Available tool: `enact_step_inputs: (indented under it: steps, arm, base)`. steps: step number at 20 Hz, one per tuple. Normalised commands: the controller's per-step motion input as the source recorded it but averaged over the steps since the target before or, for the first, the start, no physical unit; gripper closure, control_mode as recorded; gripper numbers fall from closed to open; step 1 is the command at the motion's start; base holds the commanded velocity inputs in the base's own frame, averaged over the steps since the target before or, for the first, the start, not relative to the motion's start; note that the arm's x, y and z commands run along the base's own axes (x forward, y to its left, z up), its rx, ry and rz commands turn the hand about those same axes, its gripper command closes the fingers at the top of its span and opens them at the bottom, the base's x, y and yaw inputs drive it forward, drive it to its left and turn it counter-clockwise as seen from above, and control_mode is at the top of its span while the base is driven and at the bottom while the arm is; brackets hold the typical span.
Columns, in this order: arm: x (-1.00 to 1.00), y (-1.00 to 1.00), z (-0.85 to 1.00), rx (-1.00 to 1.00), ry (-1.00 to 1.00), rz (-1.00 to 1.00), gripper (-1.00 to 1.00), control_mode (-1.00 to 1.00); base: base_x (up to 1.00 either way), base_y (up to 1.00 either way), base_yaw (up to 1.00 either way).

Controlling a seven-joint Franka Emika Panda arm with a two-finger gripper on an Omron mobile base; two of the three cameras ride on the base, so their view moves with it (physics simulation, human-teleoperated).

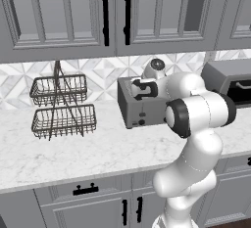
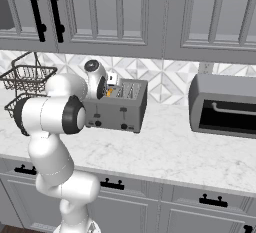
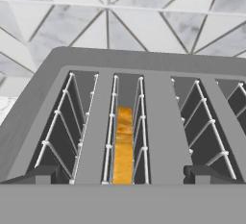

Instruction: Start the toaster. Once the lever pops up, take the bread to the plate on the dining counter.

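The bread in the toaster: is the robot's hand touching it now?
Apart. In the hand view the bread sits low in the second slot of the toaster, and the open hand has both fingertips above the slots, clear of it.

1 toaster [image 2: 117,108] w/ 4 slots, 2 front levers; 1 bread slice [image 3: 123,143] in a slot; 1 oven [image 2: 223,105]; 1 two-tier wire basket [image 1: 61,105]; all on 1 surface [image 1: 98,153].

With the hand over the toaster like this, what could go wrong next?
The open gripper hovers straddling the slot where the bread sits low between wire guides, so the fingers may catch the wires or the toaster top. The levers sit on its front, so pressing one needs repositioning; the arm could nudge the toaster.
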Motion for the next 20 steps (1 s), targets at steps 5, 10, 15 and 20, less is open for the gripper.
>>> enact_step_inputs:
  steps: [5, 10, 15, 20]
  arm:
    - [0.00, 0.00, 0.00, 0.00, 0.00, 0.00, -1.00, -1.00]
    - [0.00, 0.00, 0.00, 0.00, 0.00, 0.00, -1.00, -1.00]
    - [0.00, 0.00, 0.00, 0.00, 0.00, 0.00, -1.00, -1.00]
    - [0.00, 0.00, 0.00, 0.00, 0.00, 0.00, -1.00, -1.00]
  base:
    - [0.00, 0.00, 0.00]
    - [0.00, 0.00, 0.00]
    - [0.00, 0.00, 0.00]
    - [0.00, 0.00, 0.00]
